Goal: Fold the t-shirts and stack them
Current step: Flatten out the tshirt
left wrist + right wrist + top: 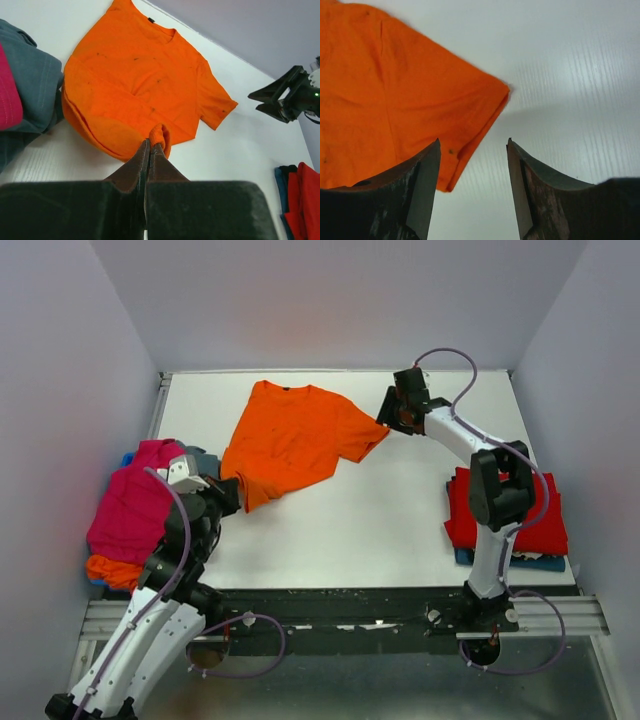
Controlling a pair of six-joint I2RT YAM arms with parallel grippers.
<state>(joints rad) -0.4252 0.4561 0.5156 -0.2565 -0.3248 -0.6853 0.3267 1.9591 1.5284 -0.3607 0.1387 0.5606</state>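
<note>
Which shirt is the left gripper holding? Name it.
The orange t-shirt spread mid-table: the left gripper is shut on its edge. The pink shirt and red shirt lie at the sides.

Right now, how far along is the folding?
Done: a red t-shirt folded on a blue one at right. In hand: the left end effector pinches the orange t-shirt at its edge; the right end effector is open by its sleeve. Left: the crumpled pink pile.

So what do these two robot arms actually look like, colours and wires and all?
The left arm and right arm are white tube-like links joined by chunky black joints. A thin lilac cable loops loosely along each. The left gripper and right gripper each have two dark, wedge-shaped fingers with scuffed surfaces.
</note>
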